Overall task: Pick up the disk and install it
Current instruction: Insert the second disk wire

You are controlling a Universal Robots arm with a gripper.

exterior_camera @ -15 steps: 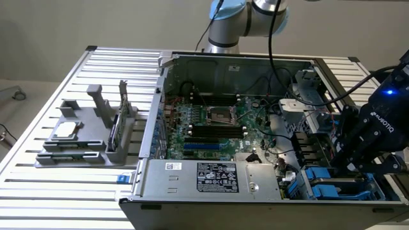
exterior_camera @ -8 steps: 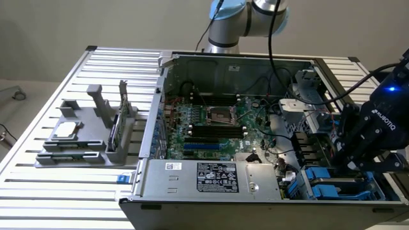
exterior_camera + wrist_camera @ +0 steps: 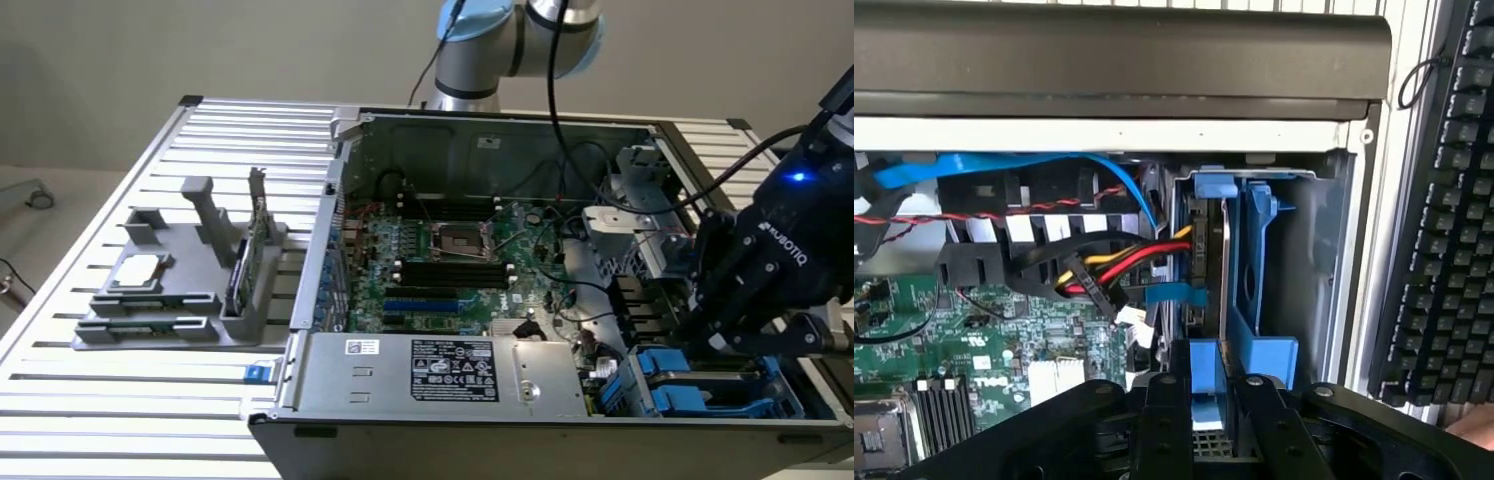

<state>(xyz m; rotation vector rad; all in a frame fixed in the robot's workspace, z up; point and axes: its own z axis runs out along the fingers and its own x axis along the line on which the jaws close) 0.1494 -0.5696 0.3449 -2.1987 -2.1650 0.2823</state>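
Hanging over the corner of the open computer case [image 3: 534, 300] at the exterior view's right, I have my black gripper [image 3: 1206, 395] down at the drive bay. My jaws stand on both sides of the blue plastic carrier of the disk [image 3: 1226, 330], but I cannot tell if they press it or are only close beside it. The disk stands on its edge inside the grey metal bay [image 3: 1324, 270], its thin silver side and the blue frame facing me. Just beside it, red, yellow and black wires [image 3: 1124, 265] run to a black connector, and a flat blue cable [image 3: 1004, 165] bends above them. The green motherboard [image 3: 454, 260] lies flat on the bottom of the case, with the square silver socket in the middle. A silver power supply [image 3: 441, 370] with a white label closes the near side. On the ribbed metal desk [image 3: 160, 400], well apart from the case, a grey plastic holder [image 3: 174, 290] carries small parts. A black keyboard [image 3: 1454, 220] lies beside the case.
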